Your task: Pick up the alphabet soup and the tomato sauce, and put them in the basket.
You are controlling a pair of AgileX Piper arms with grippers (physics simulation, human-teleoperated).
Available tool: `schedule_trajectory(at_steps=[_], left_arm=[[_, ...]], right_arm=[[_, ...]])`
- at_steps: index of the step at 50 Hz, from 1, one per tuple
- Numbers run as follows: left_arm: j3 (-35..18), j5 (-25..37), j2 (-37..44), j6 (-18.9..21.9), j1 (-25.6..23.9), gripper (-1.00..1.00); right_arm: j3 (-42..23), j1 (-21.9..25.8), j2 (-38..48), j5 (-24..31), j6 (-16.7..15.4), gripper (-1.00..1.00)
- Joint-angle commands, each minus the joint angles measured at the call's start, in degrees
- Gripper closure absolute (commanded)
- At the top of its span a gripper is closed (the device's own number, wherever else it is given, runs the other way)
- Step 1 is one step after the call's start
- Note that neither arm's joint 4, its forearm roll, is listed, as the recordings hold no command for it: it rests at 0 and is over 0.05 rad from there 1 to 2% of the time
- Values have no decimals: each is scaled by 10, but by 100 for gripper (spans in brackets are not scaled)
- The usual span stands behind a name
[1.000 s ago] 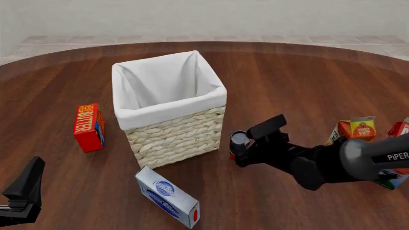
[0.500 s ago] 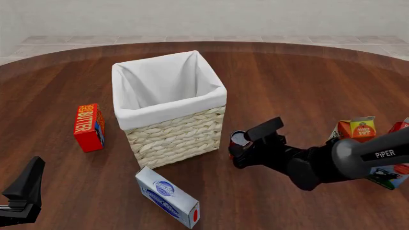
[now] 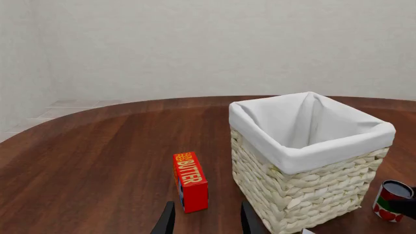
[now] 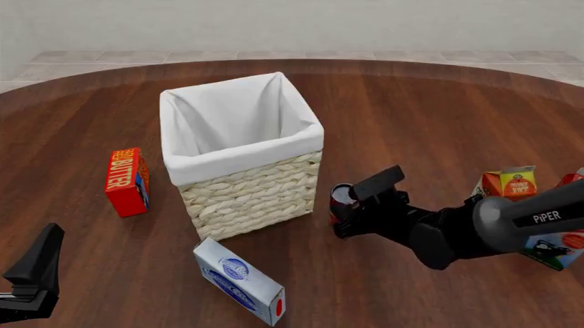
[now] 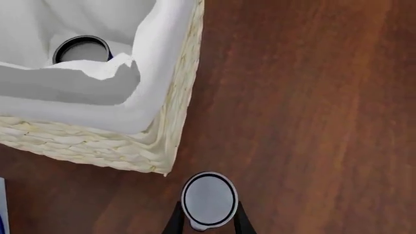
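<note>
The tomato sauce [image 4: 340,198], a slim red can with a green band and silver top, stands just right of the basket's front corner, also seen as the tomato sauce [image 3: 390,200] [image 5: 208,198]. My right gripper [image 4: 343,208] [image 5: 208,222] is shut on it, one finger on each side. The basket [image 4: 246,188] [image 3: 305,190] [image 5: 162,131] is woven cream wicker with a white liner. The alphabet soup [image 5: 81,48] shows only as a silver can top inside the basket. My left gripper [image 4: 37,270] [image 3: 206,222] hangs open and empty at the near left, far from the cans.
A red butter box [image 4: 126,181] [image 3: 190,181] stands left of the basket. A white and blue box [image 4: 239,280] lies in front of it. An orange carton [image 4: 511,184] and other cartons [image 4: 570,186] crowd the right edge behind my right arm.
My right gripper has stayed at about the same spot beside the basket with the tomato sauce in it. The left arm has not moved.
</note>
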Motion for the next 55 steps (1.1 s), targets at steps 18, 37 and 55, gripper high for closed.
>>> schedule_trajectory(at_steps=[18, 37, 55], left_arm=[[0, 0, 0, 0, 0, -100], [0, 0, 0, 0, 0, -100], [0, 0, 0, 0, 0, -100]], right_arm=[[12, -6, -41, 7, 0, 100], [20, -11, -97, 33, -6, 100], [7, -22, -182, 100, -27, 100]])
